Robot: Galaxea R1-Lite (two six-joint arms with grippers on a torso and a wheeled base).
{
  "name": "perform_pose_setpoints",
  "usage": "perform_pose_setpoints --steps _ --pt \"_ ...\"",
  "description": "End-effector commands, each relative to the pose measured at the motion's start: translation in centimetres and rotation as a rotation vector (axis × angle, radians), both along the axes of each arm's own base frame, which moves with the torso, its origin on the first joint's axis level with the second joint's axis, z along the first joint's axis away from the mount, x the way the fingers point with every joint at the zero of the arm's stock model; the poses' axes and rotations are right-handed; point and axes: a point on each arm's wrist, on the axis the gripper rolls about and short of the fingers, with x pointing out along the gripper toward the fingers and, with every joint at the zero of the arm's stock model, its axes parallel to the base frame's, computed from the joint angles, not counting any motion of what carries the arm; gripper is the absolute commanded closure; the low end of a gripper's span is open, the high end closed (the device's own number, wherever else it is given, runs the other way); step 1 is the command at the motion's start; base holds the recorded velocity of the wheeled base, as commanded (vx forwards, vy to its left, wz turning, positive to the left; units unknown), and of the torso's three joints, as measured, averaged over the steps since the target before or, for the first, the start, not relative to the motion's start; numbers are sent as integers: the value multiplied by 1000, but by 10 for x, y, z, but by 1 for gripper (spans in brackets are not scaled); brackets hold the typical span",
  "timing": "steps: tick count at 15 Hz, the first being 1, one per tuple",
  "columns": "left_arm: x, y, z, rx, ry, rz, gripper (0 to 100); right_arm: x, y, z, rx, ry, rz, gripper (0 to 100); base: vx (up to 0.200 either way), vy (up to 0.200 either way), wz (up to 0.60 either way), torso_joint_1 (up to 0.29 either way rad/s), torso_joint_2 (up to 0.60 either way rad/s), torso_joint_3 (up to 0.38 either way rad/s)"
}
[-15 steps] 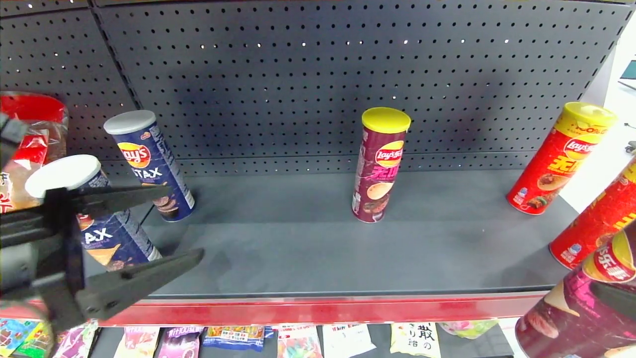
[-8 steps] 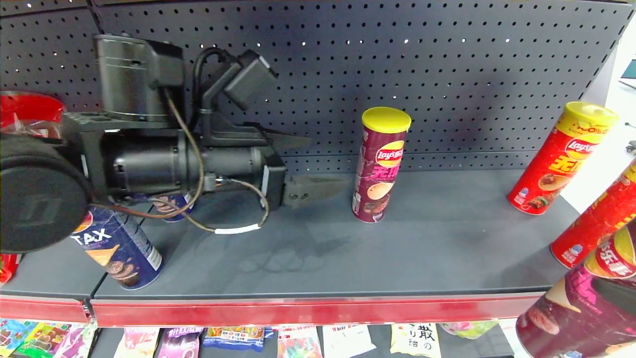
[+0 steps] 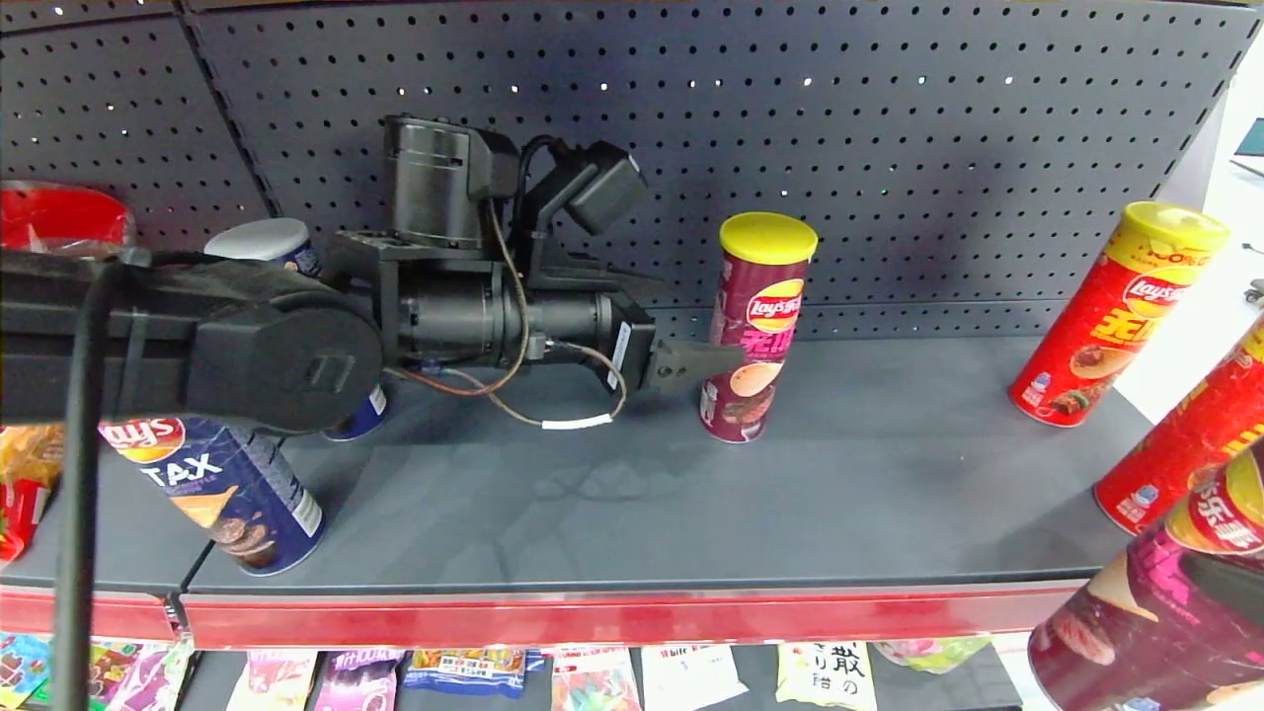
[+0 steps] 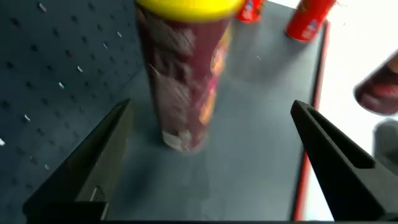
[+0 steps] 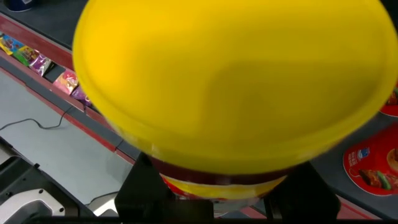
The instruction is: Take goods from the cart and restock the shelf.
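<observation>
A maroon chip can with a yellow lid [image 3: 755,336] stands upright mid-shelf near the pegboard. My left gripper [image 3: 696,321] reaches across the shelf from the left and is open, its near fingertip level with the can's lower half. In the left wrist view the can [image 4: 186,81] stands just beyond the spread fingers [image 4: 93,168] of the left gripper [image 4: 211,109]. A second maroon can [image 3: 1145,612] hangs at the lower right, in front of the shelf edge, with my right gripper [image 3: 1224,592] shut on it. Its yellow lid [image 5: 236,81] hides most of the right gripper [image 5: 227,193].
Two blue cans [image 3: 222,484] [image 3: 267,242] stand at the shelf's left, the far one partly behind my arm. Two red cans [image 3: 1116,316] [image 3: 1185,434] stand at the right. The grey shelf [image 3: 632,513] has free room front and centre. Snack packets [image 3: 592,676] lie on the shelf below.
My left arm swung from the front left over the shelf and rightward, bringing its open gripper up to the standing maroon can. The right gripper and its can barely moved.
</observation>
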Motion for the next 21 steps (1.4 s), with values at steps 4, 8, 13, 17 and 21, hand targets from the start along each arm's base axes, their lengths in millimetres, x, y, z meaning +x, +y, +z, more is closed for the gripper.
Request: perform_pose_setpoints --steps 4,8,13,17,21 --pt "24 -19 -4 -12 -23 12 0 -1 0 0 1 -2 1 100 0 0 0 0 0 0" --pt "29 -28 -9 -9 -20 4 0 -1 0 0 0 -2 -1 100 0 0 0 0 0 0" --pt "42 -41 -10 -19 -41 19 0 -1 0 0 0 -2 -1 100 0 0 0 0 0 0" --pt "47 -53 -12 -22 -54 26 0 0 0 -1 0 3 -3 100 0 0 0 0 0 0" --pt "52 -61 -15 -26 -61 24 0 0 0 0 1 -2 -4 100 0 0 0 0 0 0"
